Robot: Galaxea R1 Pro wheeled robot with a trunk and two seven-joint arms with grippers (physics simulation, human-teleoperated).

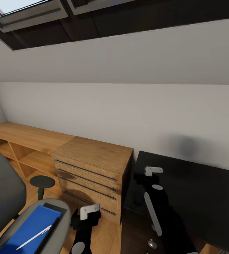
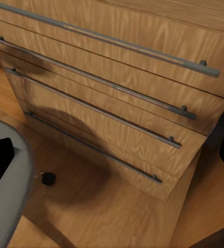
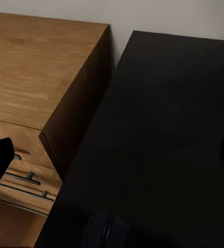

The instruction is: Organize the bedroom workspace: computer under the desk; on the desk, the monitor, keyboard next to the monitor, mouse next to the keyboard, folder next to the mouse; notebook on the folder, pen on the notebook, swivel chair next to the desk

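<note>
Nearest, at the lower left of the head view, the folder [image 1: 31, 229] is seen lying flat on the grey seat of the swivel chair [image 1: 3, 197]. It is a bright blue rectangle, with a dark notebook [image 1: 54, 209] showing from under its far edge and down its right side, and a thin pale pen [image 1: 36, 237] lying slantwise across it. The step in hand is judged to be the moving of this stack from the seat to the desk, and nothing is held yet. Just right of the seat, the left gripper [image 1: 88, 213] is held low above the plank floor; whether its fingers are spread or pressed together cannot be told, though nothing is seen between them. A little farther on, the right gripper [image 1: 153, 171] is raised over the near corner of the black desk [image 1: 199, 190]; its state cannot be told either, and nothing is seen gripped. For the next move, a turn of the left arm toward the seat is called for, probably with the pen taken off first, since it could roll from a tilted folder. Beyond the arms, a light-wood drawer chest [image 1: 93, 169] with bar handles stands against the desk's left side, and a low wooden shelf [image 1: 22, 141] runs along the pale wall.
</note>
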